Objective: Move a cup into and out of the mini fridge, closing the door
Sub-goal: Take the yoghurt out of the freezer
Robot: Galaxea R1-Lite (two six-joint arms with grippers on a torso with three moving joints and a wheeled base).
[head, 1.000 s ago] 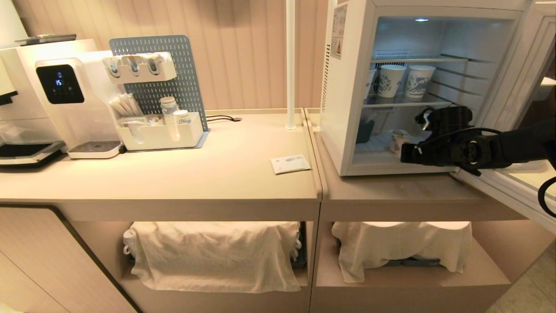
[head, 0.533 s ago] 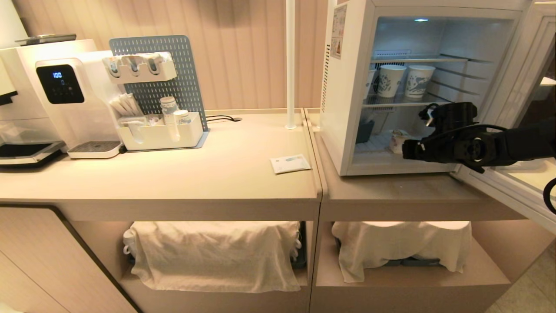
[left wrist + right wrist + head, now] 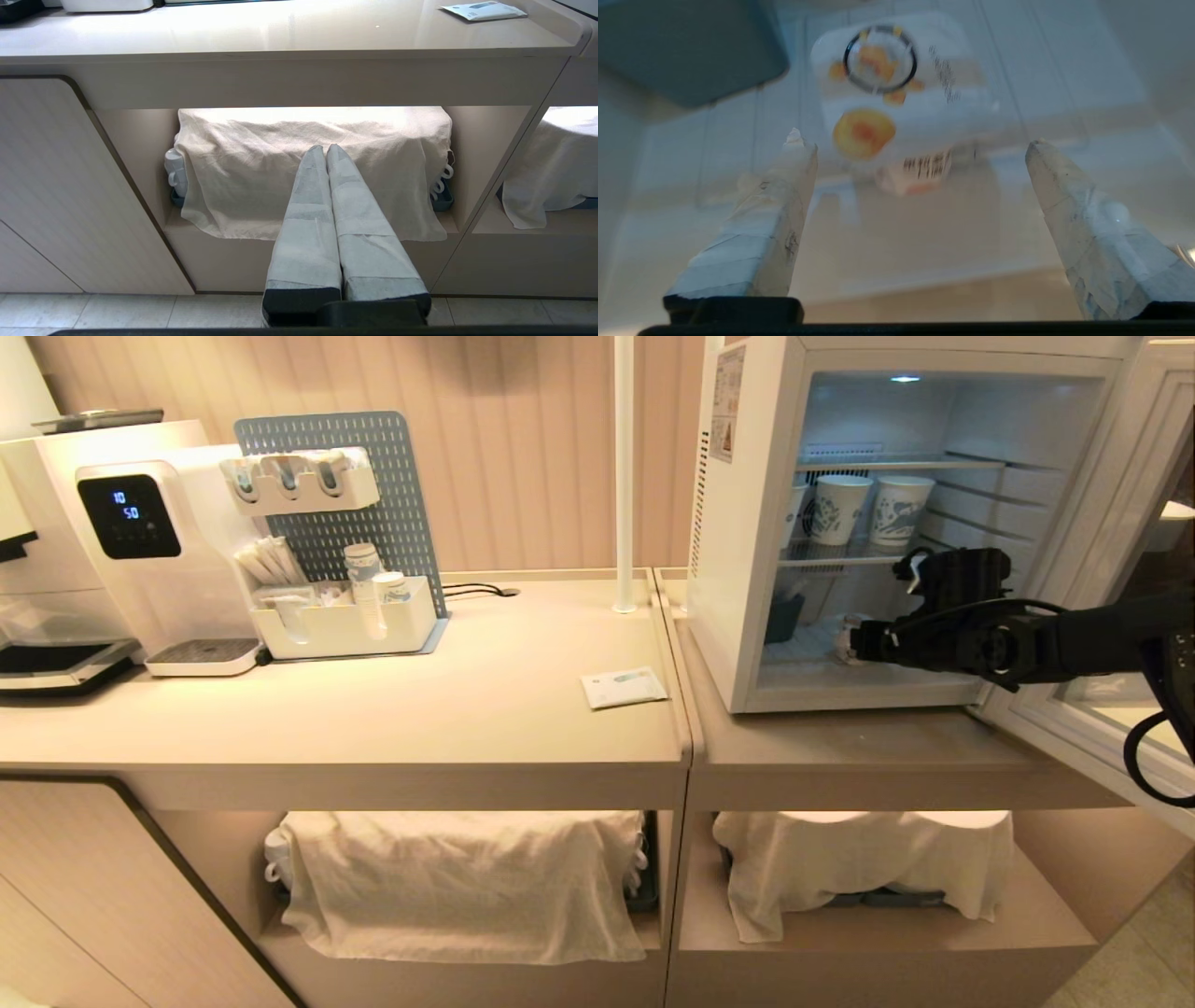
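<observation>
While the head view hides it, the right hand [image 3: 915,140] (fingers spread wide) faces the cup [image 3: 896,93] ungripped.

the cup [image 3: 896,107] just ahead of the right gripper [image 3: 920,144] is blurry, label print unreadable; from the head camera the arm hides most of it

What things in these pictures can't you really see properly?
- The cup: in the head view the right gripper covers most of it; in the right wrist view it is blurred, so its label cannot be read.
- The door: cut off by the head view's right edge.
- What lies under the white cloths: hidden in the head and left wrist views.
- The left gripper: outside the head view.
</observation>
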